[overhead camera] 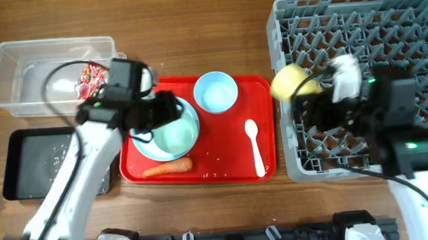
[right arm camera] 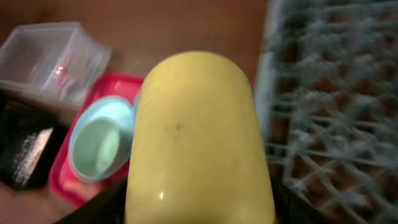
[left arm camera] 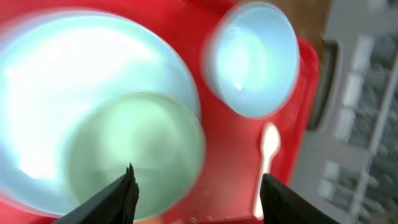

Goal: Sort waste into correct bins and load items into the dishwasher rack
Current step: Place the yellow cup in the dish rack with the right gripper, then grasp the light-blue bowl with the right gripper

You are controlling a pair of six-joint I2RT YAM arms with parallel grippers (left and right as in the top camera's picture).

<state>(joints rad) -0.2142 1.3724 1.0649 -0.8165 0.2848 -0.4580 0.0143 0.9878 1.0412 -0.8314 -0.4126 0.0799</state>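
Note:
My right gripper (overhead camera: 310,92) is shut on the yellow cup (overhead camera: 292,82), held over the left edge of the grey dishwasher rack (overhead camera: 401,19); the cup fills the right wrist view (right arm camera: 199,137). My left gripper (left arm camera: 196,193) is open and empty, above the light blue plate (overhead camera: 142,143) that carries a pale green-blue bowl (overhead camera: 176,132). A second pale blue bowl (overhead camera: 215,91), a white spoon (overhead camera: 254,146) and an orange carrot (overhead camera: 168,167) lie on the red tray (overhead camera: 232,167). The red-and-clear wrapper (overhead camera: 88,79) lies in the clear tub (overhead camera: 17,72). The black tray (overhead camera: 34,168) sits below it.
The left arm (overhead camera: 83,173) crosses over the black tray's right side. The rack's pegs (right arm camera: 329,93) stand to the right of the cup. Bare wooden table (overhead camera: 193,24) lies behind the red tray.

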